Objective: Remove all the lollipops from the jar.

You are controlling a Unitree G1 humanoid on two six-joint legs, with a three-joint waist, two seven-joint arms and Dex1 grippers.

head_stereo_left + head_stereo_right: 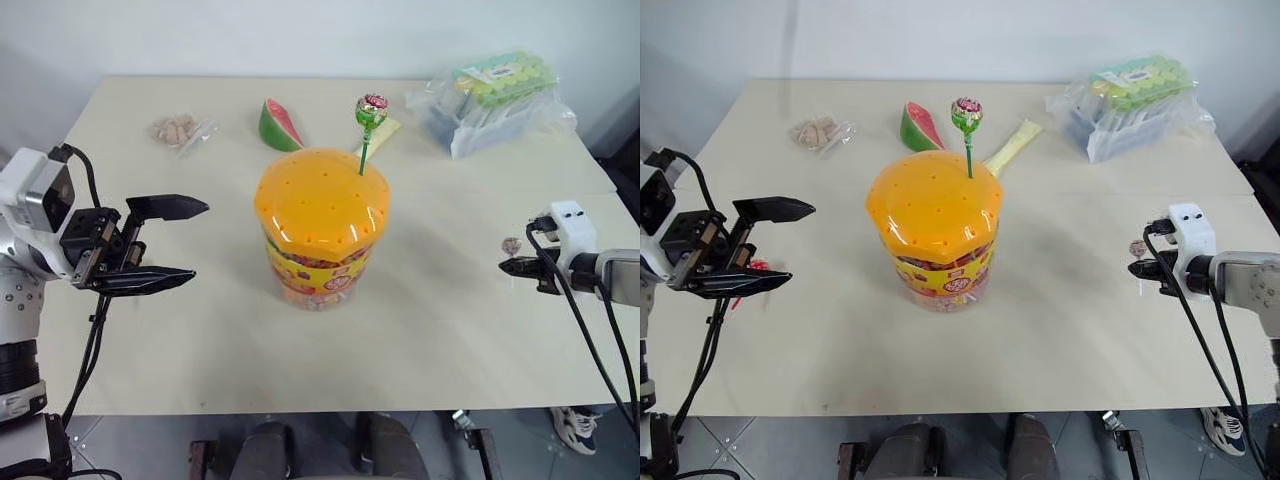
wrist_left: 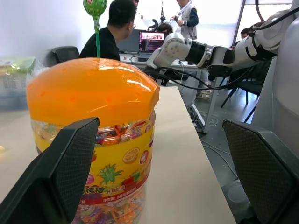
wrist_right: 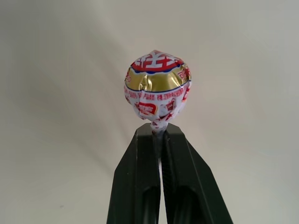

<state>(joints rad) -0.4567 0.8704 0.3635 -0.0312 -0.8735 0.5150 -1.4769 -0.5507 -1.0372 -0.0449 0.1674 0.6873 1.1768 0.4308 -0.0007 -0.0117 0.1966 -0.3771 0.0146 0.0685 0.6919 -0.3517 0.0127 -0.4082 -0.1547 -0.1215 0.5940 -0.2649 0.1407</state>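
Observation:
The jar (image 1: pixel 318 262), a clear tub with a colourful label and a domed orange lid (image 1: pixel 320 205) full of small holes, stands at the middle of the table. A green lollipop (image 1: pixel 371 108) sticks upright from a hole in the lid. My left gripper (image 1: pixel 198 240) hangs open to the jar's left, pointing at it and apart from it. A small red thing (image 1: pixel 758 266) lies on the table just behind its lower finger. My right gripper (image 3: pixel 159 133) is far right of the jar, low over the table, shut on the stick of a lollipop (image 3: pixel 157 91) wrapped in white, red and gold.
A watermelon slice (image 1: pixel 280 127) and a yellow-green packet (image 1: pixel 385 135) lie behind the jar. A small bag of snacks (image 1: pixel 180 130) sits at the back left. A clear bag of green-topped packs (image 1: pixel 495 100) sits at the back right. People sit at desks beyond the table's right side.

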